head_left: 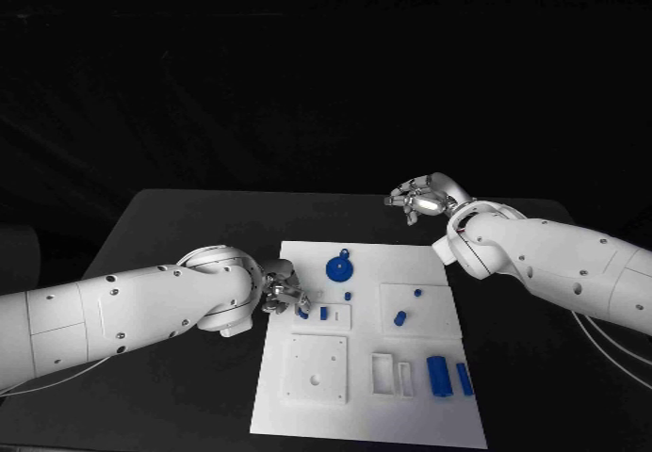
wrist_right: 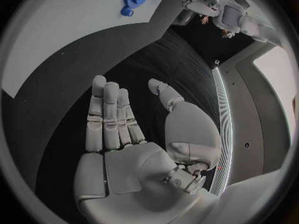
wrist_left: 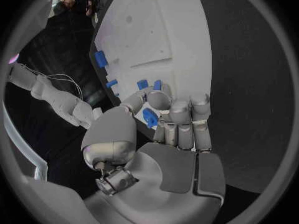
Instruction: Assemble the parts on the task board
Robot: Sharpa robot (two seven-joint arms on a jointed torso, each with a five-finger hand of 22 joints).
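The white task board (head_left: 366,395) lies in the middle of the black table. My left hand (head_left: 283,290) is at the board's left edge and holds nothing between thumb and fingers. Two small blue pieces (head_left: 325,314) stand in the board just beside those fingers. A blue gear (head_left: 340,270) sits near the board's far edge. A blue cylinder (head_left: 439,375) and a blue bar (head_left: 464,379) lie at the near right. My right hand (head_left: 425,198) is raised beyond the board's far right corner, fingers spread, holding nothing (wrist_right: 124,129).
A small blue peg (head_left: 401,318) and a smaller piece (head_left: 415,292) stand on a raised square at the board's right. A white square plate (head_left: 317,369) with a hole lies at the near left. Black table (head_left: 177,235) surrounds the board.
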